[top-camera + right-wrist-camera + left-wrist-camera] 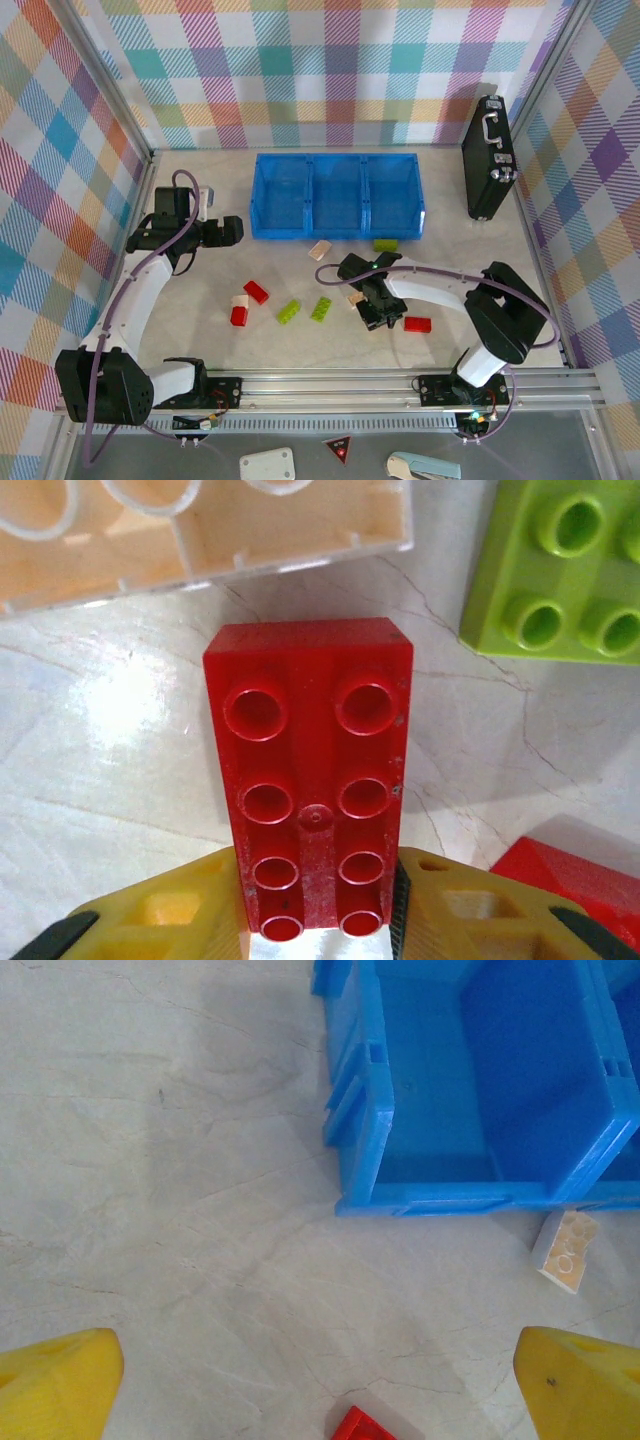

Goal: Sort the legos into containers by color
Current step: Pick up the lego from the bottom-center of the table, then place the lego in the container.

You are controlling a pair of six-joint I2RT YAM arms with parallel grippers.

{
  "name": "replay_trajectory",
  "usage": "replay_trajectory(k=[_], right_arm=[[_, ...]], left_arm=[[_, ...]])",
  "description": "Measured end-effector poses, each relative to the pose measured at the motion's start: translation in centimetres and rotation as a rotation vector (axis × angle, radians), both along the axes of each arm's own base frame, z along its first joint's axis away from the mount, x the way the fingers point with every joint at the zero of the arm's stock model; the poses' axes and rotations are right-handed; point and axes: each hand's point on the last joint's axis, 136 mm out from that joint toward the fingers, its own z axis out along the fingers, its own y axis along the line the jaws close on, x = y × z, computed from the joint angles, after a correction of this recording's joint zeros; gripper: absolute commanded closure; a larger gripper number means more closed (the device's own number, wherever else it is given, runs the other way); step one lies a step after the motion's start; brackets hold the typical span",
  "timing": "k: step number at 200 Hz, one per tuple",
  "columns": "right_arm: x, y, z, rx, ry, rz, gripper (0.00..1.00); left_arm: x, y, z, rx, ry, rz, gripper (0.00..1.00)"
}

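The right claw (374,306) is clenched on a red brick (308,730), with a green brick (560,570) and a tan brick (200,530) just beside it on the surface (450,250). Farther off, the left claw (230,232) hangs released near the blue bin's (337,232) left end; more bricks (290,311) lie scattered before the bin.

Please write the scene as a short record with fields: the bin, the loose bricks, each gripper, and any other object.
bin: blue bin, three compartments, no brick seen inside
left gripper: left gripper open, holding nothing, near the bin's front left corner
right gripper: right gripper shut on a red brick
loose bricks: red, lime green and beige, scattered in front of the bin
closest to bin: beige brick and lime brick
other: black case at the far right
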Motion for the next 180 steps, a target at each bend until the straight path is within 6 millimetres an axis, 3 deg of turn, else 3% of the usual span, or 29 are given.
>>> replay_trajectory(k=[101,142,180], right_arm=[[1.4,0.9,4.9,0.079,-0.060,-0.018,0.65],[4.2,0.8,7.0,0.121,-0.090,-0.067,0.65],[7.2,-0.5,8.1,0.146,-0.094,-0.145,0.65]], left_arm=[[0.1,-0.1,-0.6,-0.003,0.018,-0.003,0.00],[0.2,-0.1,-0.7,-0.004,0.022,-0.004,0.00],[0.2,-0.1,-0.7,-0.004,0.023,-0.004,0.00]])
